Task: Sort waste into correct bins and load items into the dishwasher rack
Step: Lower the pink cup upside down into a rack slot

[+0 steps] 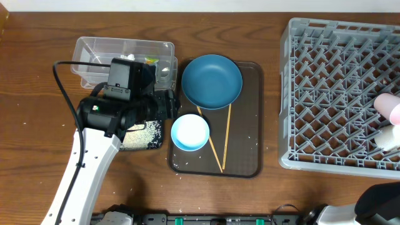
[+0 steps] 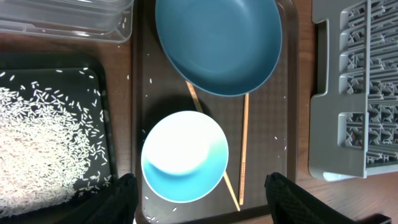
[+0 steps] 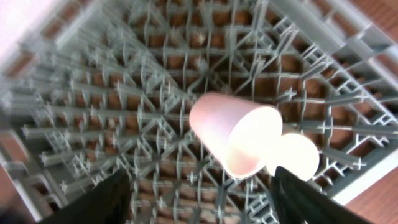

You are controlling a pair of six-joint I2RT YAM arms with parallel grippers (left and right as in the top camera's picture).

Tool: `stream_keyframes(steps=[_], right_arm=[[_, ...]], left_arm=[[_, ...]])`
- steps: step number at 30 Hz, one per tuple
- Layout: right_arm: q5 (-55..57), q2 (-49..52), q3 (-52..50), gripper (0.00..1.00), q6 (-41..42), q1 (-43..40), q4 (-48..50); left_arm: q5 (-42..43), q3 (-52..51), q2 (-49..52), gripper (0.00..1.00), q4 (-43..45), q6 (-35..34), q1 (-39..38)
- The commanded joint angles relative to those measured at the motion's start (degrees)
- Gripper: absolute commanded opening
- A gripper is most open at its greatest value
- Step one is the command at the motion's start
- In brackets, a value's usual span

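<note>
Left gripper (image 2: 200, 186) hung spread wide and empty over light-blue bowl with white inside (image 2: 185, 155), right gripper (image 3: 200, 182) spread wide above small pink cup (image 3: 224, 124) that lay in grey plastic lattice rack (image 3: 93, 112)

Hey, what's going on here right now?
Two robot arms are clearing up. The left claw hangs open above the light-blue bowl on the brown tray, beside the blue plate and chopsticks. The right claw is open over the grey rack, where the pink cup and white cup lie. Rice sits in the black tray.
</note>
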Motion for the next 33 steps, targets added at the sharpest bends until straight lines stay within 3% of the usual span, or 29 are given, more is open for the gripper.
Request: stream_keyframes(steps=[1,11,22,25,30,33], right_arm=[[-0.52,0.63,-2.23,0.49,-0.04,1.40,-0.02],[-0.11,0.70,-12.46,0.45,0.92,1.68,6.45],[-0.33,0.68,-12.76,0.49,0.85,1.66,6.43],[-3.63,0.68,-12.76,0.46,-0.94,1.68,6.21],[-10.95,0.68,-12.76,0.32,-4.63,1.68,6.23],[-10.54,0.72,-12.79,0.30,-5.03,1.68,6.21]], left_arm=[[-0.76,0.35,-0.15,0.68,-0.35,0.55,0.17],[-0.76,0.11,-0.15,0.68,-1.29,0.55,0.17],[-0.76,0.02,-0.15,0.69,-1.31,0.55,0.17],[-0.76,0.02,-0.15,0.69,-1.25,0.55,0.17],[-0.76,0.02,-0.15,0.69,-1.25,0.55,0.17],[-0.76,0.02,-0.15,0.69,-1.25,0.55,0.17]])
